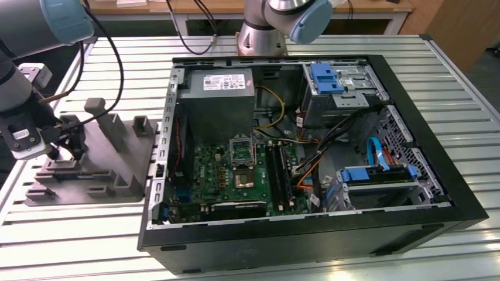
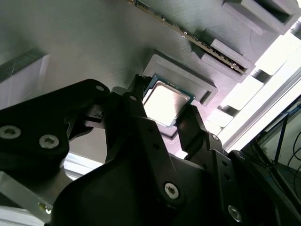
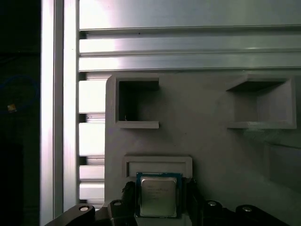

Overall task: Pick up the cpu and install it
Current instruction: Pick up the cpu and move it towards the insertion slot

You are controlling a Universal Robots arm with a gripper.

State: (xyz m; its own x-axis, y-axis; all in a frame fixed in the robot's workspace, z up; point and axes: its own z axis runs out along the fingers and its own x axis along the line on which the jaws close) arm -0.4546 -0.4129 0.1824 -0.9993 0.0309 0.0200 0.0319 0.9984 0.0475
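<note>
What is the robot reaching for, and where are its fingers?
The end effector has its fingers open beside two opposite side edges of the cpu, leaving its silvery top bare. The chip is in its nest on the grey fixture.

Silvery cpu [image 3: 158, 195]; grey fixture [image 3: 202, 141]; black tool [image 2: 164, 106].

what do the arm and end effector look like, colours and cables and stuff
The arm is silver-grey round tubing with light blue caps on its joints, and a black cable loops alongside it. A pale block with a small label sits at the wrist. The end effector is matte black, built from angular linked bars fastened with silver screws.
</note>
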